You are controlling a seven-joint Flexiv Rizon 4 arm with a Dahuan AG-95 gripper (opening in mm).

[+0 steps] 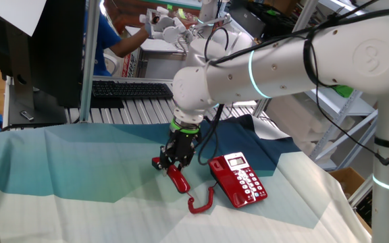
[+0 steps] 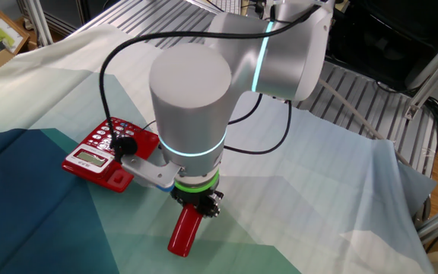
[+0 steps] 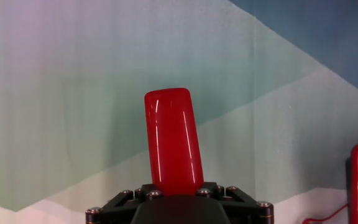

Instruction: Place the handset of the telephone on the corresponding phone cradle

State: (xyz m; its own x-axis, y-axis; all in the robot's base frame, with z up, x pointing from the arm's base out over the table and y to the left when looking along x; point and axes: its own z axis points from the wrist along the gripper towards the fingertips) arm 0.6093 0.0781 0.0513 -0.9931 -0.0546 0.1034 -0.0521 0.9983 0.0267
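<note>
The red handset [image 1: 175, 176] lies on the cloth left of the red telephone [image 1: 238, 179], its coiled cord [image 1: 201, 201] curling between them. My gripper [image 1: 173, 162] is down on the handset's middle and shut on it. In the other fixed view the handset [image 2: 182, 230] sticks out below my gripper [image 2: 196, 204], with the telephone [image 2: 105, 152] to the left. In the hand view the handset [image 3: 173, 142] runs up from between my jaws [image 3: 174, 194]. The phone cradle [image 1: 221, 181] is the bare red strip on the telephone's left side.
A black keyboard [image 1: 130, 88] lies on the slatted rack behind the cloth. A monitor [image 1: 39, 47] stands at the back left. A person in blue [image 1: 110, 37] is behind the rack. A cardboard box [image 1: 352, 183] is at the right.
</note>
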